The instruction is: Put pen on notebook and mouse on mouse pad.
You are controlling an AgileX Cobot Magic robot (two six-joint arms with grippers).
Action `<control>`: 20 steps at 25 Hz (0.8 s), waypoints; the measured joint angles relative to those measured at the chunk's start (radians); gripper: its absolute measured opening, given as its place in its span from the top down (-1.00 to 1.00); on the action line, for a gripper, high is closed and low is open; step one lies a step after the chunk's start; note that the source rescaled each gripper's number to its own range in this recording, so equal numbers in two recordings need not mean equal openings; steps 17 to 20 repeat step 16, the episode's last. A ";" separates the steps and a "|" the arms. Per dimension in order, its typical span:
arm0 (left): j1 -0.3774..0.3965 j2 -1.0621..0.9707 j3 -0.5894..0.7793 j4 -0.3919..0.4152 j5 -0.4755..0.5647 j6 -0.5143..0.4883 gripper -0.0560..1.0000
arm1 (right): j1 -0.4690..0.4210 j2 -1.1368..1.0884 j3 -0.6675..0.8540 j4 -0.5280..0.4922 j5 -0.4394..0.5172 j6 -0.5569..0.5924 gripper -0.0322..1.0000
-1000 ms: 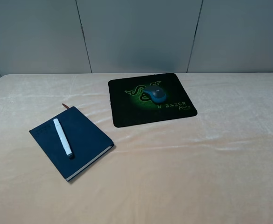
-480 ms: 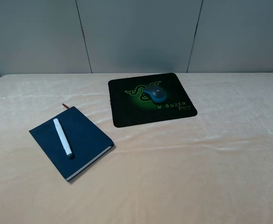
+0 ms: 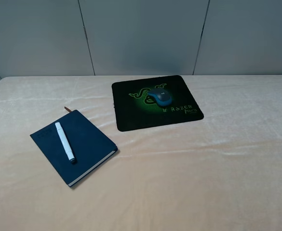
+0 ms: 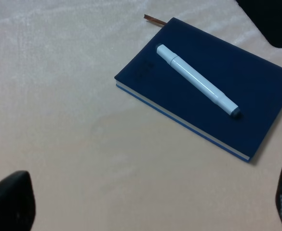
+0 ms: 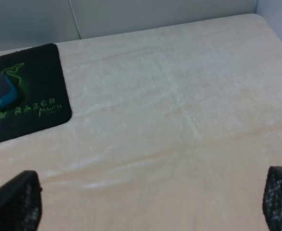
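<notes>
Nothing has shifted over the last second: the high view shows the same layout in all three pictures, with neither arm reaching into it. The pen (image 3: 65, 142) lies flat on the cover of the notebook (image 3: 85, 144), running roughly along the book's length with its grey tip toward the table's near edge, and the notebook sits on the left half of the table (image 3: 189, 178), its brown ribbon poking out at the far corner. The mouse (image 3: 161, 96) rests on the mouse pad (image 3: 131, 118), over the green logo, near the middle of the table toward its far edge. The left pincer (image 4: 145, 204) hangs above the table just beside the notebook with its fingers spread wide and nothing between them; its wrist view shows pen and notebook clear of both fingertips. The right pincer (image 5: 150, 199) is likewise spread apart and empty, over bare cloth on the right side, well apart from the mouse pad. With both things on their targets and both pincers free, I judge the task complete.
</notes>
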 joint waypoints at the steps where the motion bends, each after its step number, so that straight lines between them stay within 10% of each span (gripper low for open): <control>1: 0.000 0.000 0.000 0.000 0.000 0.000 -1.00 | 0.000 0.000 0.000 0.000 0.000 0.000 -1.00; 20: 0.000 0.000 0.000 0.000 0.000 0.000 -1.00 | 0.000 0.000 0.000 0.000 0.000 0.000 -1.00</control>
